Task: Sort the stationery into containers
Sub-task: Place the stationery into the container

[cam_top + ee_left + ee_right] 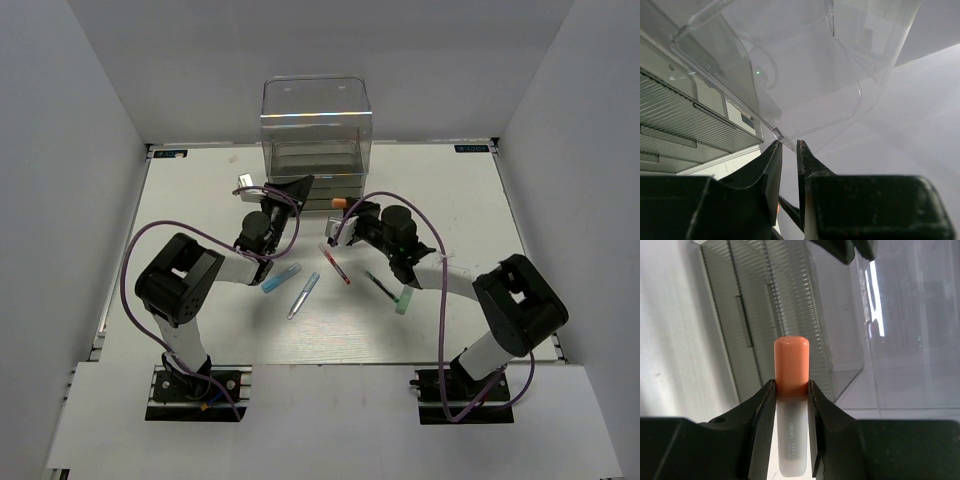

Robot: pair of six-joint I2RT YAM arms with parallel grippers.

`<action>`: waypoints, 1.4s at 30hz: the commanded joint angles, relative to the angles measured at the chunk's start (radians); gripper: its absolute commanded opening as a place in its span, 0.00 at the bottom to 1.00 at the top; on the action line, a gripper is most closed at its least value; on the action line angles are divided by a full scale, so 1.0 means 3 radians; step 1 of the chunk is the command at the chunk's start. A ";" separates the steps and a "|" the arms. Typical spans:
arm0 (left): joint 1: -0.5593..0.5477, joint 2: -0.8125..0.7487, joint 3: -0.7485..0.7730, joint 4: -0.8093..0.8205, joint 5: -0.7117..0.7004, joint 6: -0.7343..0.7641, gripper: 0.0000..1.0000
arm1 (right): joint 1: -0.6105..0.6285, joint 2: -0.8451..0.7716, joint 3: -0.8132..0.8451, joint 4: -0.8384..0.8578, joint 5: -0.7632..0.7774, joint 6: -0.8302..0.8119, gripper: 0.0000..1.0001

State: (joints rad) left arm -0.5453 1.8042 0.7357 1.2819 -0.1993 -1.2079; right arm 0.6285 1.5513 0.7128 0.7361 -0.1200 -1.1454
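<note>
Marker [791, 360], orange w/ rounded cap, clamped in R end effector [791, 385]; L end effector [788, 145] near-shut, holding up clear lid.

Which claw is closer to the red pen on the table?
Right. The right gripper, holding an orange marker, is just beyond the red pen; the left gripper is at the drawer unit.
</note>
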 commanded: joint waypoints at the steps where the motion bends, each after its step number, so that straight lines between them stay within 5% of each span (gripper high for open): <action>1: 0.0028 -0.0226 0.0135 0.0769 0.0000 0.0038 0.29 | -0.0034 0.0136 0.0191 0.0399 -0.0055 -0.0185 0.00; 15: 0.0028 -0.0256 0.0135 0.0738 0.0000 0.0038 0.31 | -0.0152 0.0719 0.0451 0.0992 -0.0224 -0.0886 0.00; 42: 0.0028 -0.0287 0.0135 0.0738 0.0000 0.0038 0.31 | -0.0183 0.1154 0.0779 0.1458 -0.0556 -0.1203 0.00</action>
State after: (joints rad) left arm -0.5453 1.7893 0.7357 1.2865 -0.1947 -1.2072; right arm 0.5755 1.8828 0.9020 1.0645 -0.2661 -1.4788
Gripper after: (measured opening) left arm 0.299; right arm 0.339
